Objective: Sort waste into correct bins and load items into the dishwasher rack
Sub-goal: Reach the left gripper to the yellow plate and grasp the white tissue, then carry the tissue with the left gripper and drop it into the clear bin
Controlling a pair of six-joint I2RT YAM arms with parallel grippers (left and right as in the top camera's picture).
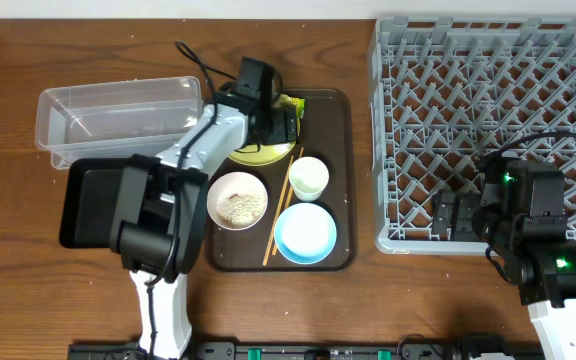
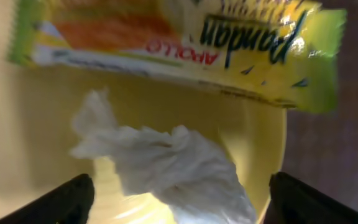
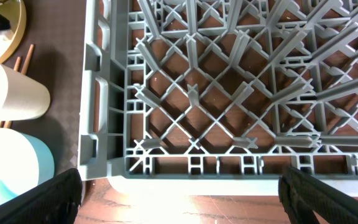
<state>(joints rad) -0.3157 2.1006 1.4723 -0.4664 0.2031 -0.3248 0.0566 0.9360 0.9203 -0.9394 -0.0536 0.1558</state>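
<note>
My left gripper point(image 1: 280, 122) hangs open just above the yellow plate point(image 1: 268, 153) at the back of the brown tray. In the left wrist view its fingers point(image 2: 179, 202) straddle the crumpled white paper point(image 2: 166, 163), with the green-and-yellow wrapper point(image 2: 179, 43) beyond it on the plate point(image 2: 36, 124). The white bowl point(image 1: 237, 199) holds rice scraps. The chopsticks point(image 1: 280, 213), pale cup point(image 1: 309, 177) and light blue bowl point(image 1: 305, 233) lie on the tray. My right gripper point(image 1: 456, 215) is open and empty over the grey dishwasher rack's point(image 1: 488, 60) front edge point(image 3: 229, 168).
The clear tub point(image 1: 118, 115) stands at the back left, the black tray point(image 1: 88, 205) in front of it, partly under my left arm. The brown serving tray point(image 1: 343, 150) holds the dishes. The cup point(image 3: 11, 93) and blue bowl point(image 3: 11, 168) show left of the rack.
</note>
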